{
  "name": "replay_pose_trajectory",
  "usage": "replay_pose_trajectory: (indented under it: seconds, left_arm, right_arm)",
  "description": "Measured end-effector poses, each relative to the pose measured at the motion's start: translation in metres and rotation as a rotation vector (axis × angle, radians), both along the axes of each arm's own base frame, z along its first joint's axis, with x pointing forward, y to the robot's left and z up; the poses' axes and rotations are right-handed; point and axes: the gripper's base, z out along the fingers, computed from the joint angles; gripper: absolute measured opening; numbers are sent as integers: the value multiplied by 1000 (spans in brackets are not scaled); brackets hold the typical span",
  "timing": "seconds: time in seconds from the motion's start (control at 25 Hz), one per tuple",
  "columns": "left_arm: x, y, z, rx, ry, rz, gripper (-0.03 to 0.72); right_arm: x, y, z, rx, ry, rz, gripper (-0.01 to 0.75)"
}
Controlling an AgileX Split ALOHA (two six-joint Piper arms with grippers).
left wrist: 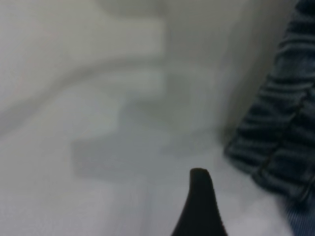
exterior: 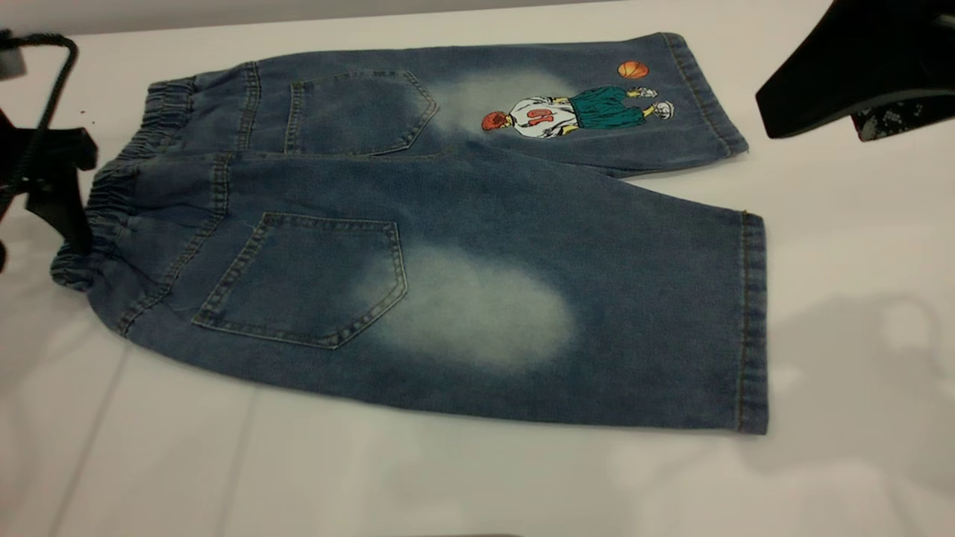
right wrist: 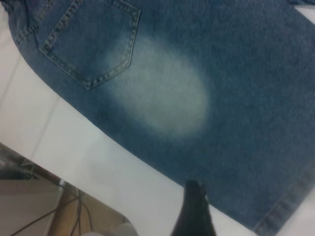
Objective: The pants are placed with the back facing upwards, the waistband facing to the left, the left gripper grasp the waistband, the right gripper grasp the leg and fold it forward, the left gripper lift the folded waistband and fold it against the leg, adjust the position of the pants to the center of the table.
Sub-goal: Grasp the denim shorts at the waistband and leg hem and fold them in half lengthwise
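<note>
Nearest the exterior camera, the plain leg of the pants lies flat on the table, back upward, its pale oval beside the near back pocket and its stitched hem toward my right. My right gripper hangs over this leg's near edge, not touching the denim; only one dark fingertip shows in its wrist view, so I cannot tell whether its fingers are apart or together. Risk: if I descend off the edge I pinch table instead of cloth, or catch a single layer, and the leg folds crooked.

At mid-depth on my left, the gathered waistband runs along the pants' top edge. My left gripper sits just beside it, on the bare table, holding nothing; again one fingertip alone is visible and I cannot tell its state. Risk: the ruched elastic is thick and springy, so a shallow bite may slip out during the lift; a push before closing could shove the band and bunch the pants.

Farthest, the cartoon leg lies flat beyond the plain leg. Risk: uneven timing between my two grippers would twist the near leg across it and leave the hems misaligned
</note>
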Motion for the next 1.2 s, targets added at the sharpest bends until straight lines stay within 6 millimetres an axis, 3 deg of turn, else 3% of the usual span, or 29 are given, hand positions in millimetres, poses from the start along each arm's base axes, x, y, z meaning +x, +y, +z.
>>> replay_pose_trajectory:
  seconds: [0.32, 0.64, 0.8, 1.04, 1.2]
  left_arm:
    - [12, -8, -22, -23, 0, -22, 512]
    - [14, -11, -26, -22, 16, -34, 488]
    - [14, -11, -30, -23, 30, -35, 410]
    - [15, -16, -30, -40, 27, -20, 113]
    - [16, -23, -25, -36, 14, -48, 98]
  right_arm:
    - [0, 0, 0, -1, -1, 2, 476]
    - [0, 0, 0, 0, -1, 2, 476]
    - [0, 0, 0, 0, -1, 2, 476]
    - [-2, 2, -2, 16, 41, 19, 476]
    - [-4, 7, -17, 36, 173, 43, 476]
